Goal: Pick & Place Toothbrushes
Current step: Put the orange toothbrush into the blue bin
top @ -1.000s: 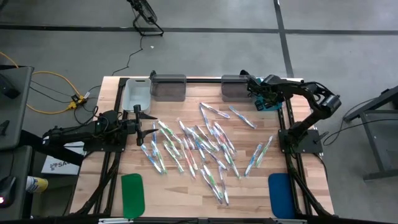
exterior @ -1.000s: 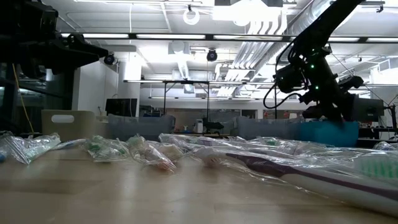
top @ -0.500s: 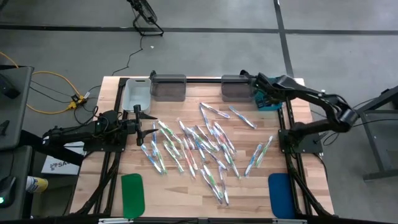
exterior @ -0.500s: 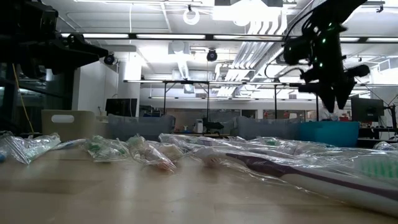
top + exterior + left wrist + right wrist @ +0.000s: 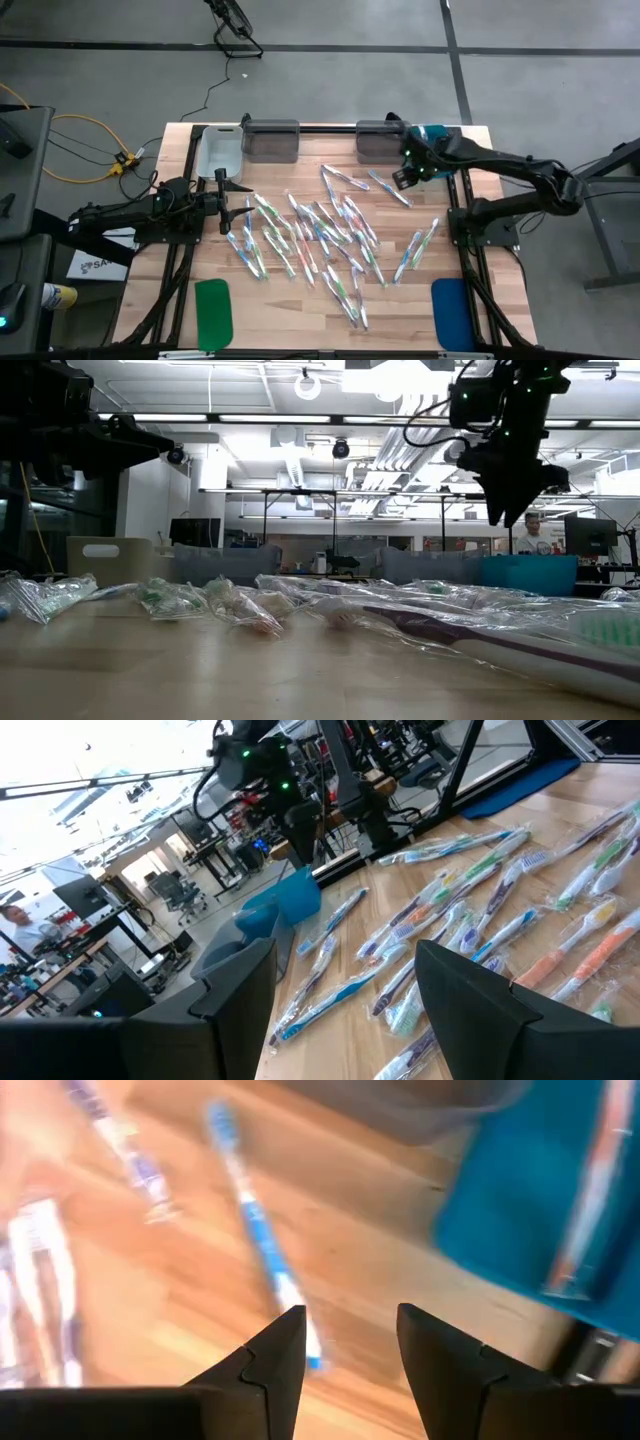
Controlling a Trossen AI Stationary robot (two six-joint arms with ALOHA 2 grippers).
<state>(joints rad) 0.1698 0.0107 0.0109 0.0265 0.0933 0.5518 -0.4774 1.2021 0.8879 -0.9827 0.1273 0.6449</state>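
Many wrapped toothbrushes lie scattered flat on the wooden table, also seen in the left wrist view as toothbrushes. One blue toothbrush lies apart near the far bins. My right gripper hangs open above it, pointing steeply down, nothing between its fingers. The teal bin beside it holds a toothbrush. My left gripper waits open at the table's left, level, above the pile's left edge.
Along the far edge stand a white bin, two grey bins and the teal bin. A green pad and a blue pad lie at the near edge. A person shows in the room behind.
My right gripper has risen from over the teal bin and swung toward the table's near edge and a little left, tipping from slanted to steeply downward, and now hangs over the lone blue toothbrush. The toothbrushes on the table have not moved.
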